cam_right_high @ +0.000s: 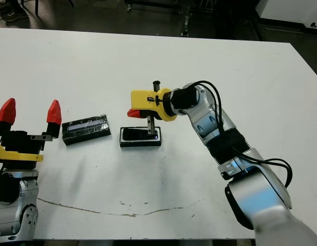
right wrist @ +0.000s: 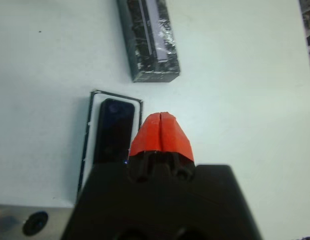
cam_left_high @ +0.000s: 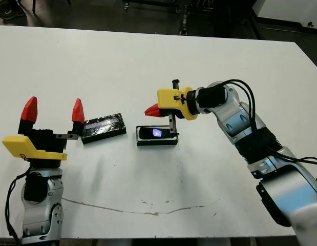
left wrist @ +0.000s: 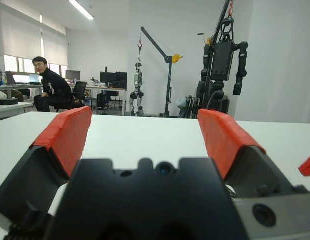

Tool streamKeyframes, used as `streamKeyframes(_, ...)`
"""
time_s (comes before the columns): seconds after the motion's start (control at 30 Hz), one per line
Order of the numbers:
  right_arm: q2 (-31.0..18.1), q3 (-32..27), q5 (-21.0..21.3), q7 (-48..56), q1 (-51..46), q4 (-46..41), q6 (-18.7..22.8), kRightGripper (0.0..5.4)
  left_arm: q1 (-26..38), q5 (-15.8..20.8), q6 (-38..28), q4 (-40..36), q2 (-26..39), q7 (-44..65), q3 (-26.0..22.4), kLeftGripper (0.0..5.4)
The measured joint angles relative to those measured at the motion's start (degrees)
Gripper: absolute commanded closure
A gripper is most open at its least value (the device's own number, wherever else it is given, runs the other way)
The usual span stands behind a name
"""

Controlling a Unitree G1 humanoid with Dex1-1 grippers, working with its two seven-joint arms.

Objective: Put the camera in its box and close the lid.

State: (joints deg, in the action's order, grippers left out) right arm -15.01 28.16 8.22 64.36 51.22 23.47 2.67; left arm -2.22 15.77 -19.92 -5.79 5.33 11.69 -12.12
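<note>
We see the white desk (cam_left_high: 148, 66) filling most of the head views, with a faint dark scratch (cam_left_high: 143, 210) running across its near part. Our right arm (cam_left_high: 250, 133) reaches in from the right and bends toward the middle of the desk, while our left arm (cam_left_high: 38, 200) rises at the near left edge. The left end effector (cam_left_high: 55, 110) stands upright with its red fingers (left wrist: 64, 135) spread wide and nothing between them. The right end effector (right wrist: 161, 131) hangs just above the box (cam_left_high: 157, 136), its red tips pressed together and empty. The lid (cam_left_high: 102, 127) lies flat on the desk, just left of the box and apart from it, close beside the left end effector, its pale stripe facing up. The box sits near the middle of the desk, and the camera (cam_left_high: 155, 132) lies inside it, its small lit patch facing up. In the left wrist view a person (left wrist: 49, 90) sits far beyond the desk.
</note>
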Motion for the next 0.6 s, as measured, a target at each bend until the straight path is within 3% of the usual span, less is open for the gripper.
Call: streamKeyframes(0.6, 1.8, 0.1, -2.3, 4.7, 0.0, 2.1, 2.7, 5.39, 0.0, -0.2, 0.0, 0.0, -0.4, 0.0, 0.0, 0.0)
